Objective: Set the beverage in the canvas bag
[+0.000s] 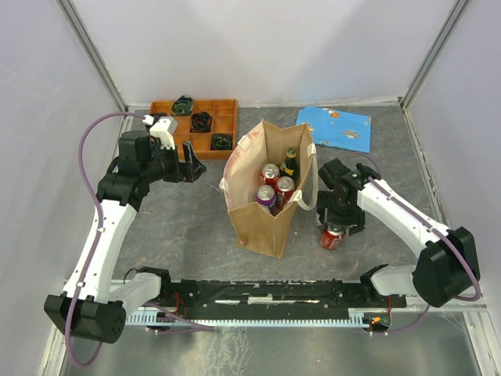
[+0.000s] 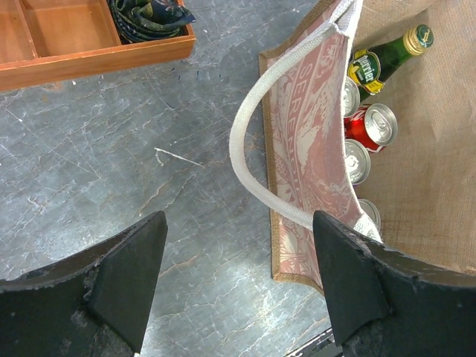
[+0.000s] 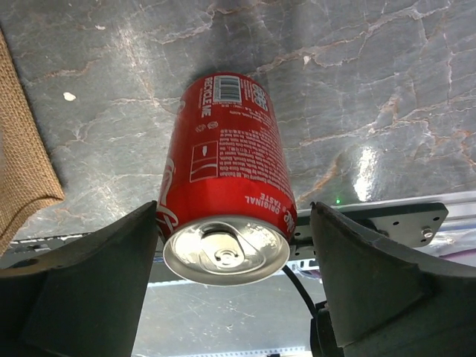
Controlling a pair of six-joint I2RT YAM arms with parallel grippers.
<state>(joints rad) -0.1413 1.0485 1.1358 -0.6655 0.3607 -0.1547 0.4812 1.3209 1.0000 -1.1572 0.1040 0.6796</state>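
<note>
Grey marble-look tabletop (image 3: 387, 67) under the right gripper (image 3: 234, 216), bit of glare just beside it. Plain white walls (image 1: 258, 47) well beyond on three sides, metal corner posts (image 1: 94, 55).

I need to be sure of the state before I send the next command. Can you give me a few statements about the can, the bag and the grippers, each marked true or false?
1. The red can at the right gripper is inside the bag. False: it is outside, on the table to the right of the bag, between the gripper's open fingers.
2. The left gripper is open and empty. True.
3. The bag holds several cans and a green bottle. True.
4. The orange tray sits to the right of the bag. False: it is at the far left of the table, beyond the left gripper.
</note>
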